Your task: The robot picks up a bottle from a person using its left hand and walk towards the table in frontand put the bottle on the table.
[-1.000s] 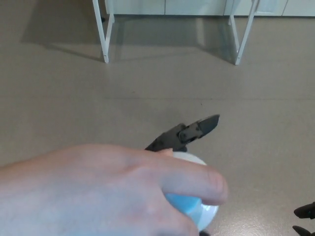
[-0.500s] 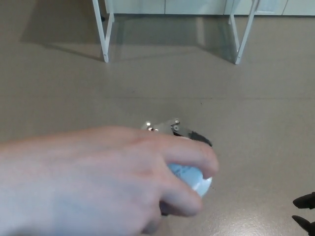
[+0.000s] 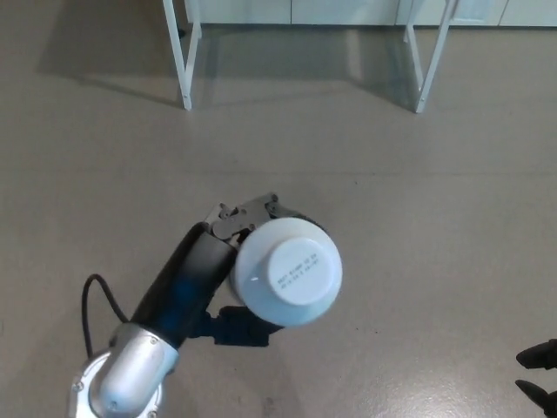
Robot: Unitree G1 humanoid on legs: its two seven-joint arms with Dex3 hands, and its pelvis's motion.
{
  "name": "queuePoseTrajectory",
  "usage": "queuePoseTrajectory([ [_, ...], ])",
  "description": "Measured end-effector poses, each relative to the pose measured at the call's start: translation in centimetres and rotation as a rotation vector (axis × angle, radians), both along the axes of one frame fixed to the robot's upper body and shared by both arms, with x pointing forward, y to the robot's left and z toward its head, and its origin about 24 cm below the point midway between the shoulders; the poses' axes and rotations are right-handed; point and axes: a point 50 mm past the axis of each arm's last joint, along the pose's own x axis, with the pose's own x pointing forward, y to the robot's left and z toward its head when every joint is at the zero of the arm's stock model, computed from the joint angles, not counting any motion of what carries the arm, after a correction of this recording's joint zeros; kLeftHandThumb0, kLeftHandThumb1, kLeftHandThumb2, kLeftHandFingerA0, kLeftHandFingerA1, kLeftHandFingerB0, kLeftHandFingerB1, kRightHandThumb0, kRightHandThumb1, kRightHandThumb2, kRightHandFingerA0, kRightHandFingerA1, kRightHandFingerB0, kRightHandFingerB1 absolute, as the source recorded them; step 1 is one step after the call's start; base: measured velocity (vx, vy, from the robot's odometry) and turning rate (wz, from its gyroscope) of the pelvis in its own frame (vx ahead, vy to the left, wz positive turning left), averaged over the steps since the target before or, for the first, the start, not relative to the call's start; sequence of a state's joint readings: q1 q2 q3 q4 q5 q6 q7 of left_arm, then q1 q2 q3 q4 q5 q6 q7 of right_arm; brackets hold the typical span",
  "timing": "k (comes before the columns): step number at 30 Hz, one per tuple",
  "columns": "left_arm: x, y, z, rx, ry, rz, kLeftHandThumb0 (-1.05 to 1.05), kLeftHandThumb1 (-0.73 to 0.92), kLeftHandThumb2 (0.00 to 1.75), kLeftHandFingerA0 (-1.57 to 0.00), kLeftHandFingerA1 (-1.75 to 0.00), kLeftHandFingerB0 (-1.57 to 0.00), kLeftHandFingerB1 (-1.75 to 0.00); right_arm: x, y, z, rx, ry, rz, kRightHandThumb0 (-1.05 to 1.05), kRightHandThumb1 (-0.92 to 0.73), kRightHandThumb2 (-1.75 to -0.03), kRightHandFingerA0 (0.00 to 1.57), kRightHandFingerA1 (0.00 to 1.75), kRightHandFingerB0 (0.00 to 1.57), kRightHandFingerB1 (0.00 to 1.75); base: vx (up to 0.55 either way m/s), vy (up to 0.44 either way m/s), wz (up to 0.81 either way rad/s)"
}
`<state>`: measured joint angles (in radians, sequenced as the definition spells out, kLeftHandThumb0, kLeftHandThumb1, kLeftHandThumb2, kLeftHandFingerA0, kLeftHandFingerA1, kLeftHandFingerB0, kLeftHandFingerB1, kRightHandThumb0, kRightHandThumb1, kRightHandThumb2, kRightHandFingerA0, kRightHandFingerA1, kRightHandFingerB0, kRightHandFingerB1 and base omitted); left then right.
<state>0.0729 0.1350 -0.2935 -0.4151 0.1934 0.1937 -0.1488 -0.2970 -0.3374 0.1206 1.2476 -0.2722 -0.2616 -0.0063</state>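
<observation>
From the lower left the left arm [image 3: 165, 305] reaches in, a black cable [image 3: 87, 300] looping beside it. Its left hand [image 3: 235, 218] is clasped round the white bottle [image 3: 290, 272], held above the floor [image 3: 418, 174] with its round end facing up. Bare floor lies open on every side up to the white table legs [image 3: 181, 61] at the top edge. At the lower right edge only a sliver of the right hand [image 3: 538, 355] shows; it is open.
</observation>
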Motion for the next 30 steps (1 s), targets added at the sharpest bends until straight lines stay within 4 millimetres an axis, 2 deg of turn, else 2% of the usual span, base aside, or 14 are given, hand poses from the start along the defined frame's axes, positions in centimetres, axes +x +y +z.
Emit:
queuePoseTrajectory([
  [3,0.4,0.7,-0.6,0.010,0.027,0.028,-0.12,0.86,0.66,-1.05,-1.23,-0.77,-0.91,0.1,0.0,0.1,-0.001,-0.001,0.000,-0.55,-0.68,-0.60,0.67,0.51,0.57,0.44,0.00,0.000,0.00],
  [8,0.9,1.9,-1.4,0.003,0.070,0.071,-0.16,0.86,0.66,-1.05,-1.23,-0.78,-0.93,0.3,-0.1,0.3,-0.003,-0.008,0.002,-0.55,-0.68,-0.60,0.67,0.51,0.57,0.44,0.00,0.000,0.13],
  [14,1.1,2.6,-1.7,-0.122,0.149,0.100,-0.17,0.88,0.66,-1.10,-1.19,-0.79,-0.91,0.3,-0.5,0.4,-0.012,-0.007,-0.003,-0.56,-0.67,-0.60,0.67,0.51,0.57,0.43,0.05,0.006,0.02],
  [23,1.0,4.2,-2.6,-0.213,0.248,0.141,-0.18,0.89,0.66,-0.99,-1.28,-0.77,-0.92,0.3,-0.4,0.4,-0.008,-0.004,-0.002,-0.55,-0.68,-0.60,0.67,0.52,0.58,0.44,0.22,0.071,-0.07],
  [30,0.5,4.5,-2.8,-0.248,0.293,0.152,-0.17,0.88,0.69,-1.01,-1.40,-0.79,-0.92,0.3,-0.3,0.4,-0.006,-0.005,0.001,-0.55,-0.68,-0.60,0.68,0.52,0.59,0.44,0.25,-0.010,0.07],
])
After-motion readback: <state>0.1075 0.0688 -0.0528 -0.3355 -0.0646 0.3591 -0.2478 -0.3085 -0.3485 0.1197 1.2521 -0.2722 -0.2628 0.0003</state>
